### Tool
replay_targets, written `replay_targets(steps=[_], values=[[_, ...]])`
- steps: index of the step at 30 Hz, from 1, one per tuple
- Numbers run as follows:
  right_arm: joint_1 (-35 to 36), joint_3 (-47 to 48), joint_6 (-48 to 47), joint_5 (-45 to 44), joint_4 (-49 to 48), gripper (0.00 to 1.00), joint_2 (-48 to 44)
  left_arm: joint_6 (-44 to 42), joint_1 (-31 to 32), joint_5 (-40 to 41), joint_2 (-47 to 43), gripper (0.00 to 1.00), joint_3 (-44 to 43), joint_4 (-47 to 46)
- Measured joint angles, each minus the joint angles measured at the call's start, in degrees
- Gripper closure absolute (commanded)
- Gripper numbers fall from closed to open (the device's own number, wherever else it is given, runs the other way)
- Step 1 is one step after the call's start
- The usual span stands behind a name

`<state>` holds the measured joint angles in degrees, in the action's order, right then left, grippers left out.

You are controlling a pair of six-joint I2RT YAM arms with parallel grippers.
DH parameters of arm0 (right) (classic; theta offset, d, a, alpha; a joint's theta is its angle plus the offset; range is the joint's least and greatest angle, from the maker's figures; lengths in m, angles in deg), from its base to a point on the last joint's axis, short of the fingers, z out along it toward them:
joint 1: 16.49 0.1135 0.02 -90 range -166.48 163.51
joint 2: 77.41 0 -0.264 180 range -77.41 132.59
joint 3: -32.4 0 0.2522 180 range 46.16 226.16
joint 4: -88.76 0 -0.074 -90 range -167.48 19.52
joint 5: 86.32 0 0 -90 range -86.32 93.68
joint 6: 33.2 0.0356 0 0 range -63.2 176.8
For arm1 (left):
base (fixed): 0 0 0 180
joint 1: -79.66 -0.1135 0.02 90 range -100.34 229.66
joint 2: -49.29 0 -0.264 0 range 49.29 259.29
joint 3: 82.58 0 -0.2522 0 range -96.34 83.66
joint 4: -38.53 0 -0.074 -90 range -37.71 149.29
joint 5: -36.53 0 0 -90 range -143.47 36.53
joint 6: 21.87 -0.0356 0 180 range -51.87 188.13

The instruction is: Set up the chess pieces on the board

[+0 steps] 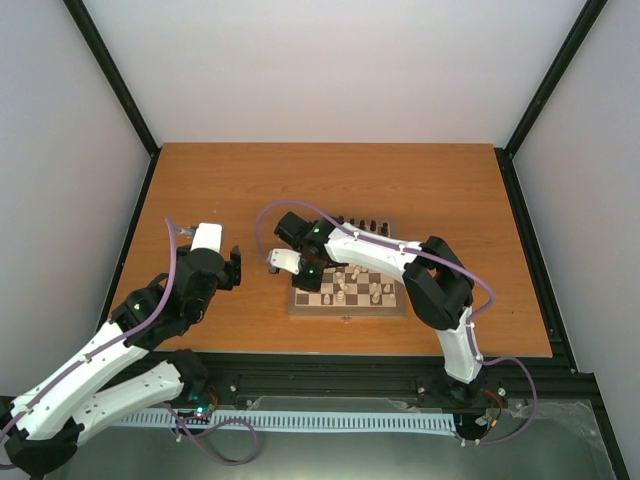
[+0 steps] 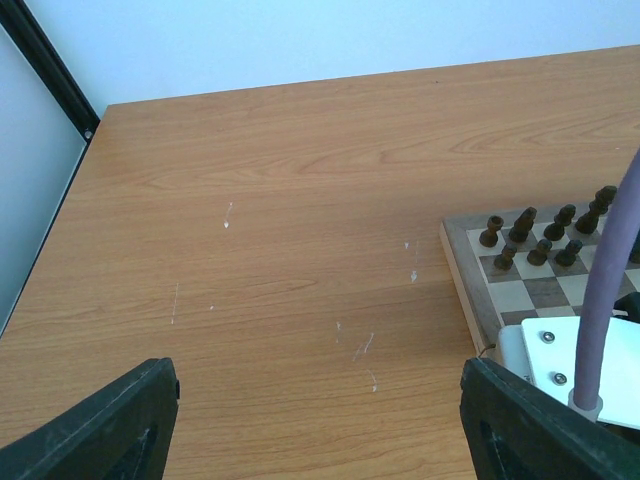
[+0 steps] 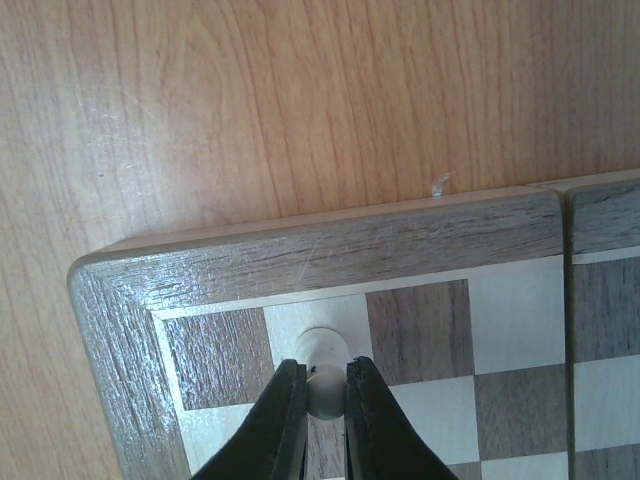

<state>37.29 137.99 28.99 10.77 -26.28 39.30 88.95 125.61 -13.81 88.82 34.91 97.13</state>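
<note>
Top external: we look down from above and behind, over the whole table [image 1: 330, 190]
Left wrist: we face low across the table, board [image 2: 545, 290] at right
Right wrist: we sit very close above a board corner
Shared: the board, in all three

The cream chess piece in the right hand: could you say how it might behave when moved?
Probably rigid and light: the cream piece looks like small turned wood. Its rounded top, pinched between narrow fingers, could slip or tip on release.
</note>
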Motion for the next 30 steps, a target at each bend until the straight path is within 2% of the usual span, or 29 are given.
replay_targets(steps=[4,8,12,17,21,25,30], values=[[0.0,-0.2,0.0,0.2,0.0,0.88,-0.1,0.0,0.0,0.0,0.0,0.21,0.0,0.0],[0.0,-0.3,0.2,0.4,0.1,0.75,-0.1,0.0,0.0,0.0,0.1,0.21,0.0,0.0],[0.0,-0.5,0.7,0.4,0.5,0.66,-0.2,0.0,0.0,-0.1,0.1,0.21,0.1,0.0],[-2.8,-1.2,0.6,1.9,0.9,0.65,-2.7,0.0,0.0,-0.5,0.5,0.21,0.1,0.0],[-11.5,-1.7,-1.7,4.1,1.0,0.67,-7.3,0.0,0.0,-1.3,0.8,0.21,0.3,0.0],[-20.2,-5.3,-7.5,2.8,0.1,0.69,-11.8,-0.3,0.0,-2.5,1.3,0.21,0.3,-0.2],[-22.5,-9.1,-18.0,1.1,0.2,0.72,-12.5,-0.6,0.0,-3.6,1.7,0.21,0.3,-0.2]])
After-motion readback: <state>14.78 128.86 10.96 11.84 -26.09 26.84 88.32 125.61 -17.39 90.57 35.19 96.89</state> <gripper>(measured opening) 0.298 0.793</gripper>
